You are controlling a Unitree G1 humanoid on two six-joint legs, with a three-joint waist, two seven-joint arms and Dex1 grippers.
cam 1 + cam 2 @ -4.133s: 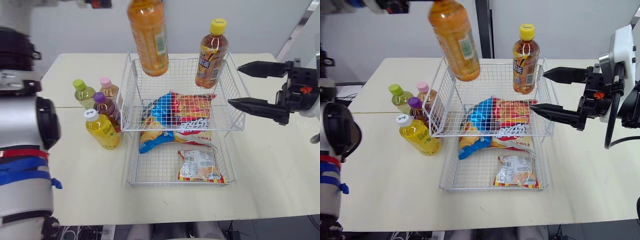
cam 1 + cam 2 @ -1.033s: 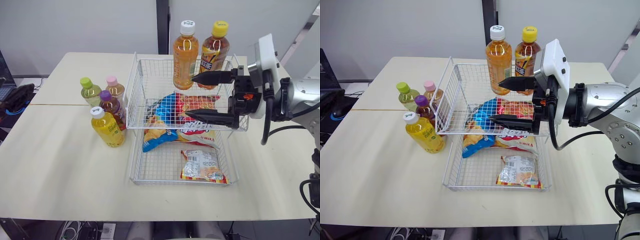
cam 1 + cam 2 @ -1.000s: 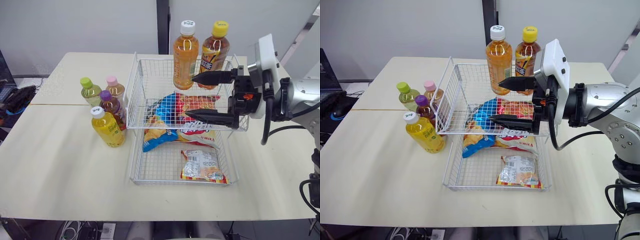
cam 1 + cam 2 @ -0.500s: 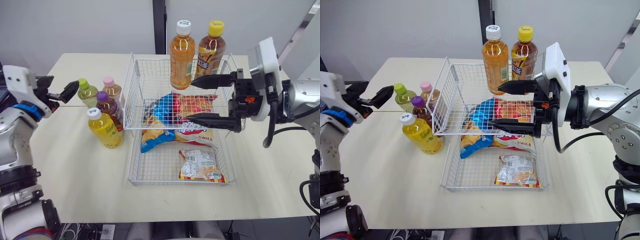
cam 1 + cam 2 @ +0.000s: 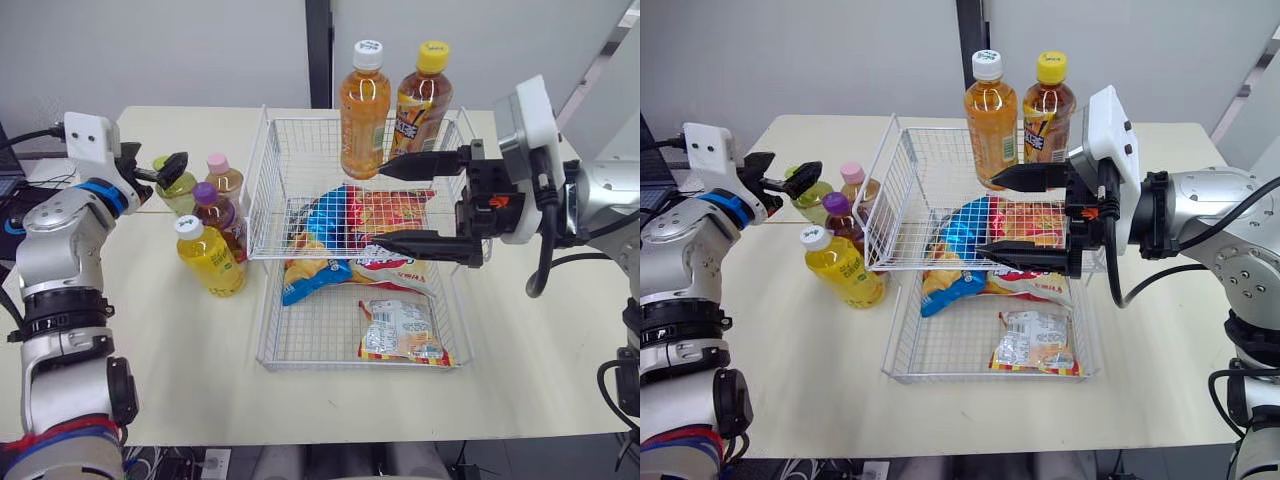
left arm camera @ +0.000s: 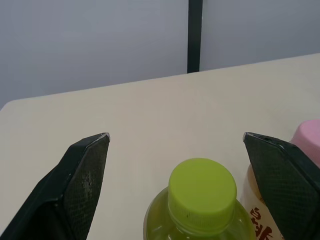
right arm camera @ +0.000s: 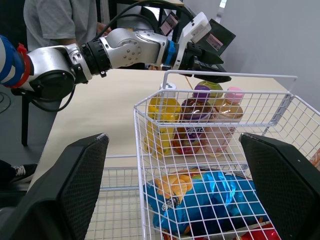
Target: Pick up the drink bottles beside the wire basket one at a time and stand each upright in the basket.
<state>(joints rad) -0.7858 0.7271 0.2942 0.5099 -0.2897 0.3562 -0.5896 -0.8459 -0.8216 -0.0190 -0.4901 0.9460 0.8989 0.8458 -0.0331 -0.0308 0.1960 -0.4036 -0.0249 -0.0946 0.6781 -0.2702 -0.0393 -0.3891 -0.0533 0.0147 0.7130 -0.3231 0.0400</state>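
On the surface [image 5: 180,340], the left gripper [image 6: 176,136] hangs spread wide just to the left of the green-capped bottle [image 6: 202,192]. Its wrist view sets the cap between the two fingers, touching neither. Pink-capped [image 5: 222,178], purple-capped [image 5: 212,212] and yellow [image 5: 208,258] bottles stand clustered just beside the basket [image 5: 262,190]. An orange bottle [image 5: 363,95] and a tea bottle [image 5: 420,95] stand upright at the basket's far side, above snack bags [image 5: 355,225]. The right gripper [image 5: 377,203] hovers over the basket, wide and empty. Its wrist view takes in the four outside bottles through the wire, and a person [image 7: 55,20] beyond.
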